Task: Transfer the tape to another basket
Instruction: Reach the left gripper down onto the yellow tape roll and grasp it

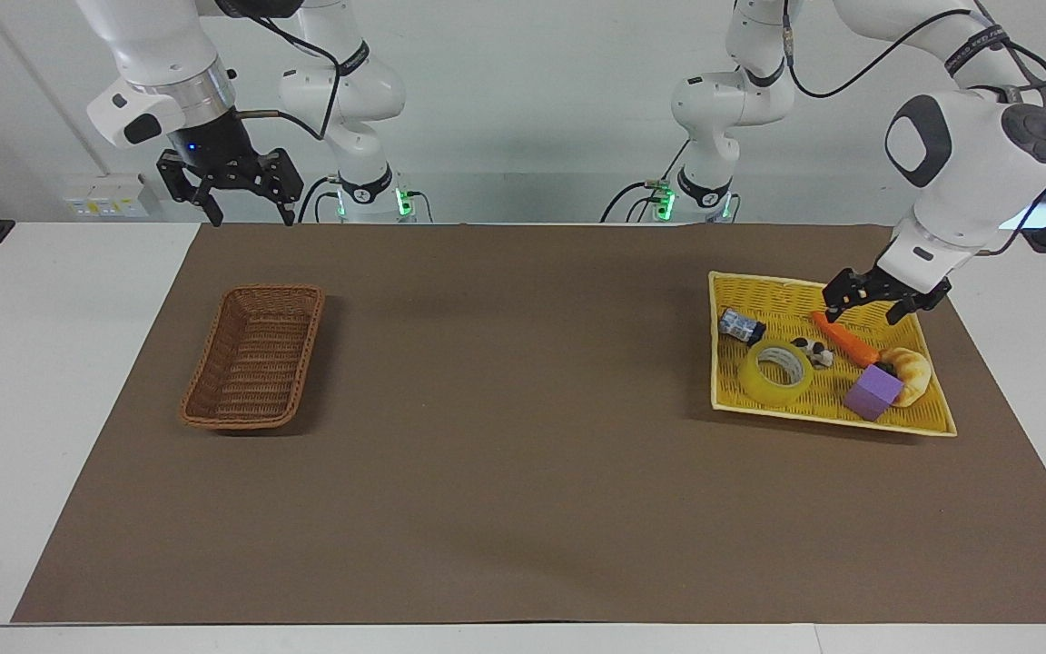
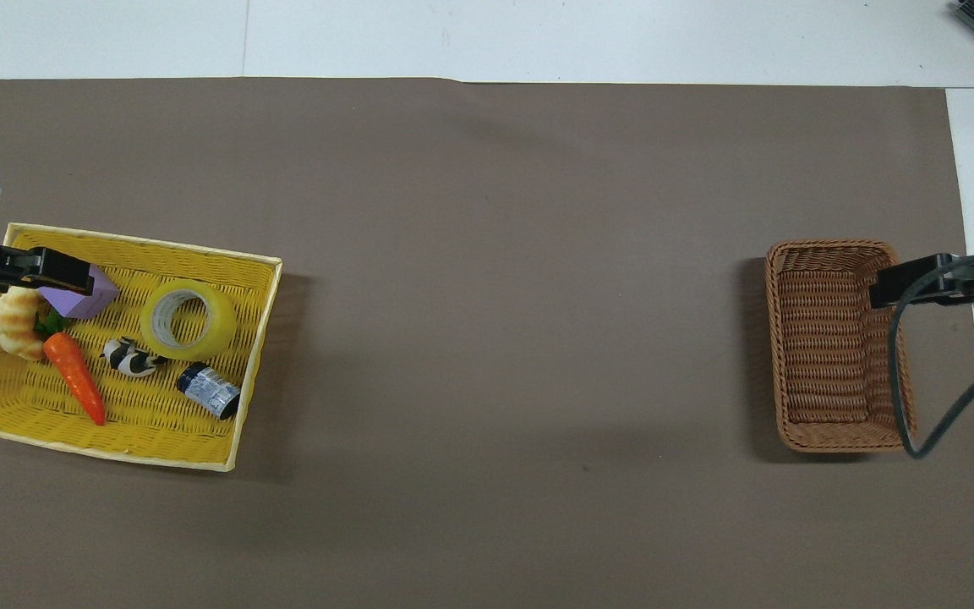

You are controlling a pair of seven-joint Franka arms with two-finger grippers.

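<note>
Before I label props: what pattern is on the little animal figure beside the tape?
Black and white patches on the animal figure, clearest in the overhead view.

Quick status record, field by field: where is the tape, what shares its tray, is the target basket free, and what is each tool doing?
tape: flat in the yellow tray, untouched
tray also holds: carrot, purple block, croissant, small bottle, black-and-white toy
wicker basket: nothing in it, toward the right arm's end
left tool: open, over the tray above the carrot
right tool: open, raised, waiting
</note>
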